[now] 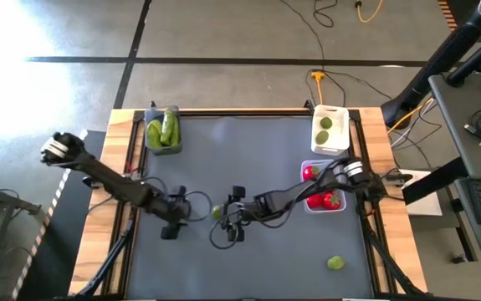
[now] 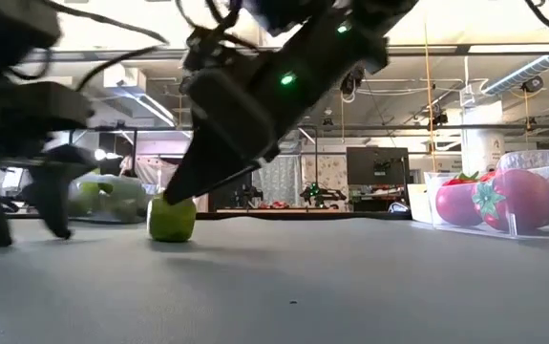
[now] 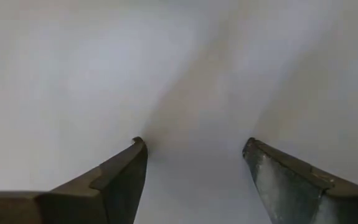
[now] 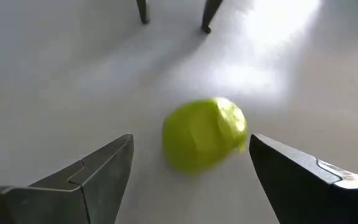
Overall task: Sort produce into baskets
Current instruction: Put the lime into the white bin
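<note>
1. Grey table (image 1: 257, 159): white basket (image 1: 330, 142) at 1 o'clock, clear basket (image 1: 311, 205) with tomatoes (image 1: 309, 173) at 3, dark basket (image 1: 163, 144) with cucumbers (image 1: 170, 129) at 11.
2. Right gripper (image 4: 188, 165), fingers spread, straddles a lime (image 4: 205, 134) near centre.
3. Left gripper (image 3: 194, 165), fingers apart and empty, at 9 o'clock.
4. Second lime (image 1: 335, 263) lies at 5 o'clock.

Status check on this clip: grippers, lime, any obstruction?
Right gripper open, straddling the lime on the mat. Left gripper open, empty, moving close by. Nothing blocking the grasp.
</note>
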You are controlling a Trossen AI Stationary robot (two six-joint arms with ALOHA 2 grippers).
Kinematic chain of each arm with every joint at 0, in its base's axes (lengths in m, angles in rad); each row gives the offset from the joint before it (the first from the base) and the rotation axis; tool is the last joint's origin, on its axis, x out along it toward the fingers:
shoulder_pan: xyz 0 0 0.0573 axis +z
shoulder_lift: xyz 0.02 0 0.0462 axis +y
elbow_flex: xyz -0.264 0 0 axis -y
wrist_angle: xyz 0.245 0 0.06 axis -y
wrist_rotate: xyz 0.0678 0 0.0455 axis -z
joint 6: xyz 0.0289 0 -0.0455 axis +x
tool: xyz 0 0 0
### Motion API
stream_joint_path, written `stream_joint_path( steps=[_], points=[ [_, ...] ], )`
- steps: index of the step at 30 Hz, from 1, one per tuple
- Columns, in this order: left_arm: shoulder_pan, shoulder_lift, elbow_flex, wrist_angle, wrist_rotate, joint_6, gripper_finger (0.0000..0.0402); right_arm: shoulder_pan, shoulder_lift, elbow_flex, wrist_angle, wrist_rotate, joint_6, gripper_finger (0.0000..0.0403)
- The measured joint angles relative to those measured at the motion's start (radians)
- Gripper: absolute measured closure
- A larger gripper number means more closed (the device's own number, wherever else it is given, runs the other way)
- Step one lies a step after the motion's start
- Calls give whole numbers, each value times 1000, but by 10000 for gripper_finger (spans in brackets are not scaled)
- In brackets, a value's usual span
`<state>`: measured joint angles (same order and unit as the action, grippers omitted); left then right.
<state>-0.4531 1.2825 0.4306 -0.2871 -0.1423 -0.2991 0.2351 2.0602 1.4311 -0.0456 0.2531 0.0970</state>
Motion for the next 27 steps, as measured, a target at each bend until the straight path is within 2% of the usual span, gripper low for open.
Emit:
stream_joint_path(
  steps=[4, 8, 16, 23, 27],
  points=[
    [-95, -78, -71, -2, -31, -196, 146, -13, 80, 97, -8, 1, 3, 88],
    [-146, -115, -103, -3, -36, -277, 147, -27, 145, 204, -52, 5, 1, 95],
    [-156, -143, -110, -33, -19, -270, 147, -43, 219, 357, -321, -29, 147, 127],
    [-157, -153, -115, -20, -79, -172, 147, -42, 231, 447, -481, -24, 139, 171],
    [-155, -158, -115, -19, -109, -151, 147, -55, 212, 576, -782, 9, 156, 211]
  ],
)
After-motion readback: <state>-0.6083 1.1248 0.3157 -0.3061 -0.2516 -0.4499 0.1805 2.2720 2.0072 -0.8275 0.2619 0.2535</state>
